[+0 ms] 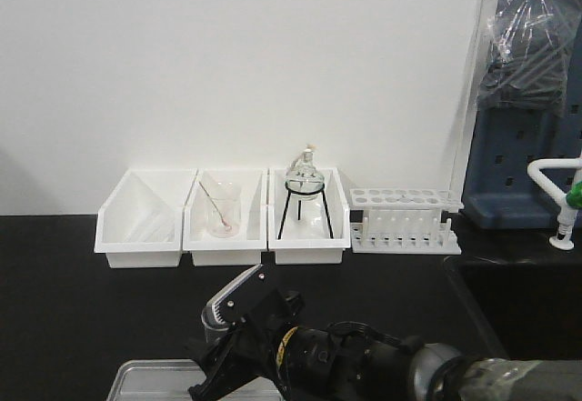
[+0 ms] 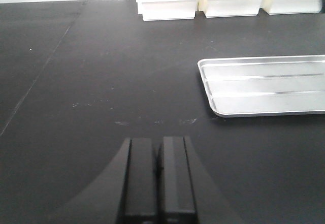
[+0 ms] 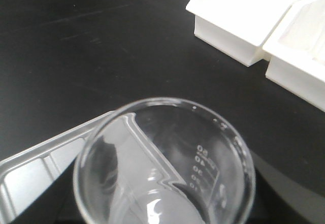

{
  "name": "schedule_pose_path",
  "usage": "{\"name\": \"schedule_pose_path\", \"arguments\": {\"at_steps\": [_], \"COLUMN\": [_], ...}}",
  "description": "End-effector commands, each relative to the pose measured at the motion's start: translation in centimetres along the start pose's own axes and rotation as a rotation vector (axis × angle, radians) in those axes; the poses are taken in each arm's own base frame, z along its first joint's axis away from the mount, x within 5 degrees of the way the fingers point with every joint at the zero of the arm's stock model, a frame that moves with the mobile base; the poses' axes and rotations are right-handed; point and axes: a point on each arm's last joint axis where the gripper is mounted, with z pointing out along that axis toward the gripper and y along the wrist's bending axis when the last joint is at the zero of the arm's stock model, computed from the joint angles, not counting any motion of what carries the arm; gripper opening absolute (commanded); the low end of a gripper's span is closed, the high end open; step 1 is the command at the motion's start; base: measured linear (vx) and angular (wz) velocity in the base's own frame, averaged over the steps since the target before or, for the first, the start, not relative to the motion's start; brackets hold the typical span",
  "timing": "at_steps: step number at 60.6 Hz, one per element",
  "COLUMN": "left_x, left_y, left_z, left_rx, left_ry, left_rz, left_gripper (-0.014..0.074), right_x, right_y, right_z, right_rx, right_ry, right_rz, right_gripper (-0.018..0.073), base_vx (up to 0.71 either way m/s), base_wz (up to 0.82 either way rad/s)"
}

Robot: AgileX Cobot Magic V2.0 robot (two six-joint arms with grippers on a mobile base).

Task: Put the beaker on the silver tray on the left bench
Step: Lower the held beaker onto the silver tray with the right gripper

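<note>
Against a white wall (image 1: 227, 55), the left bin (image 1: 136, 248), middle bin (image 1: 223, 254) and right bin (image 1: 309, 254) stand in a row. The middle one holds a rod-fitted beaker (image 1: 221, 215) with a pinkish bottom, the right a round flask (image 1: 304, 176) on a black tripod (image 1: 289, 212). A white test-tube rack (image 1: 405, 222) stands just beside them, and a white-and-green tap (image 1: 566, 196) is at far right.

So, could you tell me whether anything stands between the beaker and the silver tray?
Nothing visible does. The beaker sits over the tray's corner in the right wrist view, and the tray floor shown in both wrist views is bare.
</note>
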Motion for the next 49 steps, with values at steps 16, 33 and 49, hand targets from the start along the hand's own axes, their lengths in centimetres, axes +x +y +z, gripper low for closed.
{"name": "schedule_pose_path", "arguments": {"at_steps": [16, 33, 49], "left_x": [-0.1, -0.1, -0.1], "left_y": [0.0, 0.0, 0.0], "left_z": [0.1, 0.1, 0.1], "left_rx": [0.003, 0.003, 0.003], "left_ry": [-0.068, -0.068, -0.068], "left_rz": [-0.008, -0.008, -0.008], "left_gripper": [0.0001, 0.0001, 0.0001], "right_x": [0.1, 2.7, 3.5], "right_y": [-0.5, -0.6, -1.1], "right_z": [2.4, 3.6, 4.0], "right_rx": [-0.025, -0.010, 0.040], "right_ry": [-0.077, -0.029, -0.029], "right_rz": [0.010, 0.078, 0.201], "right_gripper": [-0.0011, -0.0003, 0.0060], "base_vx": [0.00, 0.00, 0.00], "base_wz": [0.00, 0.00, 0.00]}}
